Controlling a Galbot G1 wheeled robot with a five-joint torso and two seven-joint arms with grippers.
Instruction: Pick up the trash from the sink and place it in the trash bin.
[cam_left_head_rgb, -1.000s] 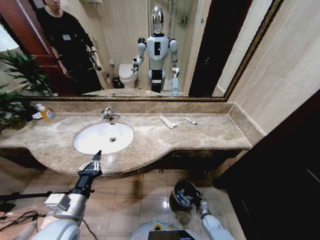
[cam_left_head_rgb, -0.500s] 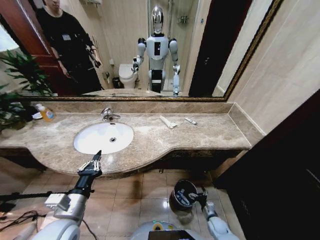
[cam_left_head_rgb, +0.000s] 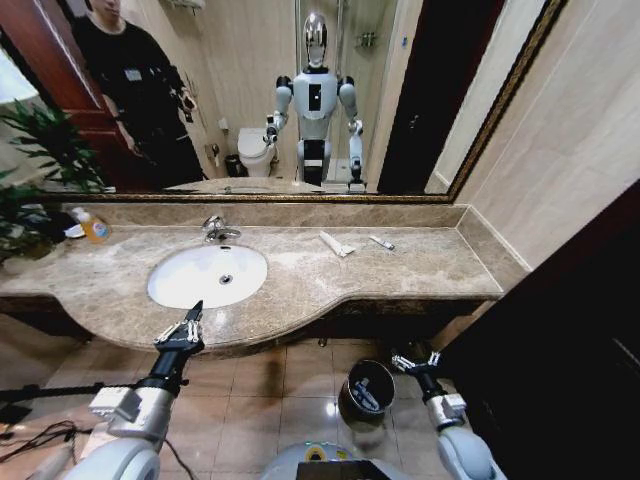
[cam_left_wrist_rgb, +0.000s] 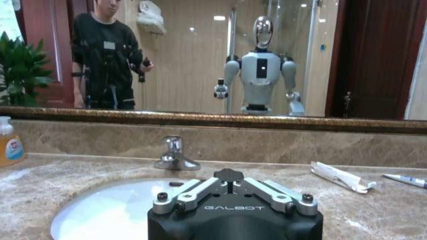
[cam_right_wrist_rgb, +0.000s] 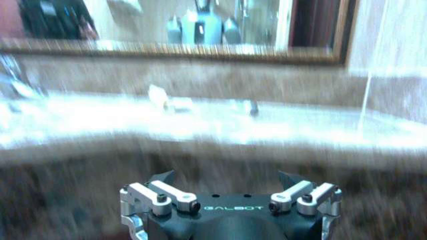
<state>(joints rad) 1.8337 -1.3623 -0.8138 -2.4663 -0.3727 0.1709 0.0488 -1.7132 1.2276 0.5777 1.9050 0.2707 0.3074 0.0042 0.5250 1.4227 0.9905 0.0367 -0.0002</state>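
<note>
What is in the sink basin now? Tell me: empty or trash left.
Empty: the sink shows bare white around its drain. Two pieces of trash lie on the counter beside it.

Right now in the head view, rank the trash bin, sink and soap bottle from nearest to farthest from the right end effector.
1. trash bin: on the floor, just left of the right end effector.
2. sink: up in the counter, farther left.
3. soap bottle: counter's far-left back.

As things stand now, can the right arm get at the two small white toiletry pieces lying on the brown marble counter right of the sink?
Probably yes. The right gripper is low beside the small round black bin, open and empty, and the white pieces lie uncovered on the counter. It must first rise above the counter edge.
</note>
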